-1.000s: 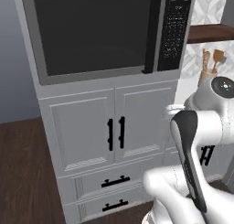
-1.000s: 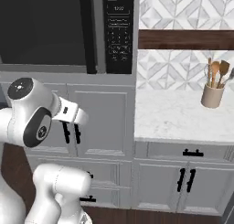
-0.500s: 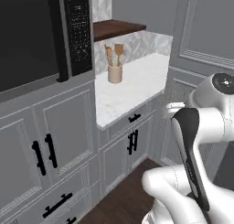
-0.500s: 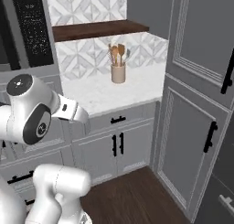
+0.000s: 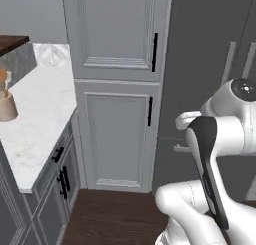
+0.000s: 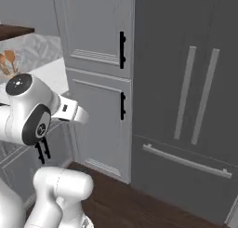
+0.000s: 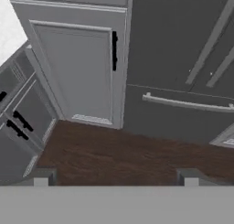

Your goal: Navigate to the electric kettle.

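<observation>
The electric kettle is out of view. In the hand view my gripper point(image 7: 115, 178) is open, its two dark fingertips point(image 7: 41, 176) set wide apart with nothing between them. It hangs above the dark wood floor point(image 7: 123, 150) and faces a tall cabinet door and a fridge. In both base views the white arm point(image 5: 215, 139) point(image 6: 32, 115) is folded close in front of the base.
A tall grey pantry cabinet point(image 5: 117, 89) point(image 6: 95, 59) with black handles stands straight ahead. The dark grey fridge point(image 6: 186, 106) point(image 7: 183, 58) is to its right. At the left are a white marble counter point(image 5: 37, 119), a beige utensil holder point(image 5: 6, 106) and lower cabinets point(image 7: 18, 127).
The whole picture has swung right as the base turned. The microwave left the view and the counter slid to the left edge, while the pantry cabinet and fridge came in. The arm's pose is unchanged.
</observation>
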Controlling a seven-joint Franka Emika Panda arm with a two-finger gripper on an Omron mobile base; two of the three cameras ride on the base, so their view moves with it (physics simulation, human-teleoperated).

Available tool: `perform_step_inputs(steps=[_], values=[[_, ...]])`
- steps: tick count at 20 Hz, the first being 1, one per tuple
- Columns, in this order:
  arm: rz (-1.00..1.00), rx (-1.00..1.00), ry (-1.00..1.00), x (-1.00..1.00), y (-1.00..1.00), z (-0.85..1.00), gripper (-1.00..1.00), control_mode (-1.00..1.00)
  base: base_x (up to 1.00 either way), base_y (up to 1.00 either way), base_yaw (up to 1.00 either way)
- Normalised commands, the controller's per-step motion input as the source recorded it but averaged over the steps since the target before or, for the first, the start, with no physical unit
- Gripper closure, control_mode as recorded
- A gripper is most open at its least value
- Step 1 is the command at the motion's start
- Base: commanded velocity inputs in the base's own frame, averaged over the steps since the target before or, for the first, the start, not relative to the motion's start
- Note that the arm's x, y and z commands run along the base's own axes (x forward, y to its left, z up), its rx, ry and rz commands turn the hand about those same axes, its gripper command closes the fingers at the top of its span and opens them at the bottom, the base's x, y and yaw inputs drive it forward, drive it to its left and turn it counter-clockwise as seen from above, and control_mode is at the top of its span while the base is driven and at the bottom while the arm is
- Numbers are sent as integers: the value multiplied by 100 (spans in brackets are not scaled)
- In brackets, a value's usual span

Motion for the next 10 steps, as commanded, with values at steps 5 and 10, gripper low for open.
perform_step_inputs(steps=[5, 10], values=[[0, 0, 0, 0, 0, 0, -100, 100, 0, -31, -92], [0, 0, 0, 0, 0, 0, -100, 100, 0, -40, -89]])
